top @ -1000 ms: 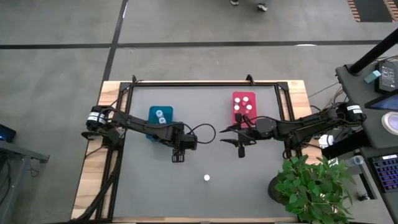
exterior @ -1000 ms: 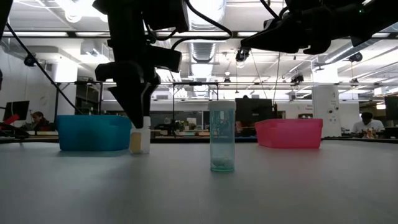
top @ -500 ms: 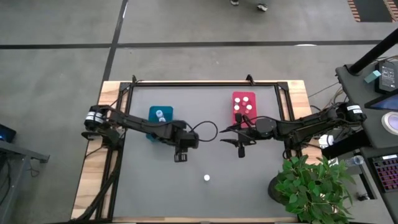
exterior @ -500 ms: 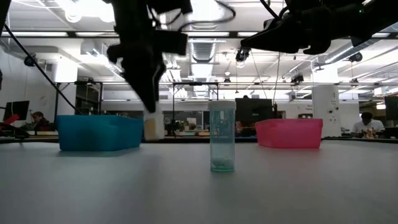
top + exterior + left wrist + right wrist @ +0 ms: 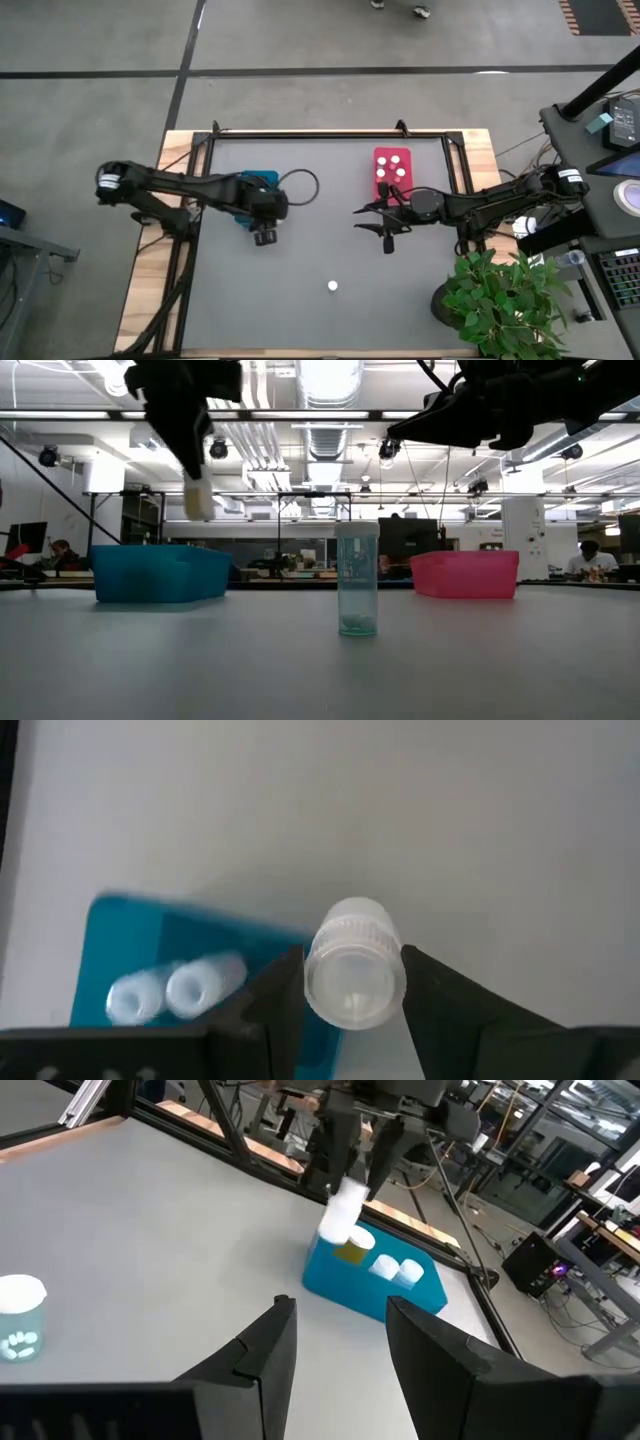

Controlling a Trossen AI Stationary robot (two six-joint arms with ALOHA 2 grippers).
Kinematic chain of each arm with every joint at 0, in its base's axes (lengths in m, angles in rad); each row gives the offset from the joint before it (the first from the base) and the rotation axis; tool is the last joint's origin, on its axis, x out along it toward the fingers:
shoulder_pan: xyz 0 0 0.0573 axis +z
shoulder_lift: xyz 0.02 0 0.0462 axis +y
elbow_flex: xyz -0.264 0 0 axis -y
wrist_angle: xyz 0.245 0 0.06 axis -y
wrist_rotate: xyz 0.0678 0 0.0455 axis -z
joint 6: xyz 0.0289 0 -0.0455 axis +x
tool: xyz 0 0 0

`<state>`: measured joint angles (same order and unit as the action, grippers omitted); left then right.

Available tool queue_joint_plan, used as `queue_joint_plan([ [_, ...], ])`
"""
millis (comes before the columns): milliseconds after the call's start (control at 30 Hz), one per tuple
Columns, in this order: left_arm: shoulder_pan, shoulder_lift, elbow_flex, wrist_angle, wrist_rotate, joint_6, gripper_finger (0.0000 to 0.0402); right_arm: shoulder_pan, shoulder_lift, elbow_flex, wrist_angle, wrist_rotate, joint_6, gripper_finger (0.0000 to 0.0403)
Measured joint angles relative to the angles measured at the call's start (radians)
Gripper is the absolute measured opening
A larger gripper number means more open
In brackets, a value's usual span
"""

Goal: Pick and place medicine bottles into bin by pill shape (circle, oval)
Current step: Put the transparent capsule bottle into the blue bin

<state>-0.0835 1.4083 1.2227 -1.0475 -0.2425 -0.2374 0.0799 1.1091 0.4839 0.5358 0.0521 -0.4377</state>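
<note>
Tabletop (image 5: 300, 310): grey, framed in black bars on a wooden base; open workshop floor behind, seated people far off in the low view.
Change, left arm: a second ago beside the blue bin with the bottle down on the surface; now raised, bottle lifted clear.
Change, right arm: same place as before.
Left gripper (image 5: 264, 233): at the blue bin's near corner, pointing down, fingers (image 5: 272, 1005) clamped on the held bottle (image 5: 354, 963) from both sides.
Held bottle: white-capped, raised well above the bin's rim in the low view, just over the bin's edge in the left wrist view.
Blue bin contents: three capped bottles (image 5: 175, 990) side by side.
Right gripper (image 5: 387, 235): hanging above mid-table, near the red bin (image 5: 391, 170), fingers (image 5: 262, 1350) apart, nothing between them.
Red bin contents: several white caps.
Loose bottle (image 5: 357, 579): pale bluish, upright, alone near the front-centre, well apart from both bins and both grippers.
Open room: bare surface all round the loose bottle and between the bins.
Edges: both bins close to the far bar; potted plant (image 5: 500, 295) at the front right corner.
</note>
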Motion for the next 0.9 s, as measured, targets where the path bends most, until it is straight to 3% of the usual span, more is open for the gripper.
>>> queue_joint_plan([
  [333,0.093,-0.137,-0.179,0.029,-0.003,-0.018,0.0129,0.000,0.000,0.000,0.001,0.000,0.001,0.0146],
  [700,0.169,-0.085,-0.295,0.152,-0.001,0.065,0.0129,0.000,0.000,0.000,0.001,0.000,0.001,0.0146],
  [900,0.197,-0.026,-0.302,0.169,-0.002,0.090,0.0129,0.000,0.000,0.000,0.001,0.000,0.000,0.0146],
])
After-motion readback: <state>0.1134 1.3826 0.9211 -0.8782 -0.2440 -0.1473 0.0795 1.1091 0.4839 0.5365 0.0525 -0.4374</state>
